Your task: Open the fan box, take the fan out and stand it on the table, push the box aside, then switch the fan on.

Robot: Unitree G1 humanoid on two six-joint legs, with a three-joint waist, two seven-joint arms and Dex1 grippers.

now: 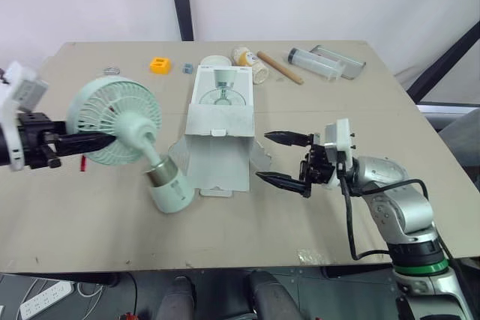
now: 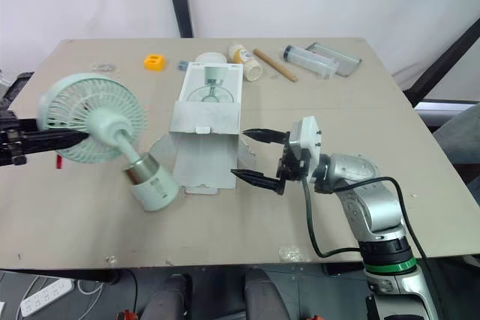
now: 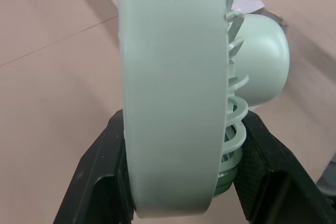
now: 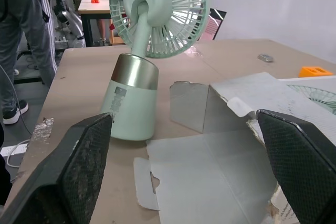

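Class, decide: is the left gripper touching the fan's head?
Touching. In the left wrist view, the left gripper has its fingers pressed against both sides of the fan head, with no gap showing.

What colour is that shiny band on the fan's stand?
The band on the fan is metallic gold; best seen in the right wrist view.

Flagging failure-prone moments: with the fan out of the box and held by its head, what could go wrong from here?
1. The fan leans, gripped at its head by the left gripper; let go like this, it may topple.
2. The open box lies close to the fan's base; the right gripper, jaws open beside the box, could knock the fan when pushing it aside.
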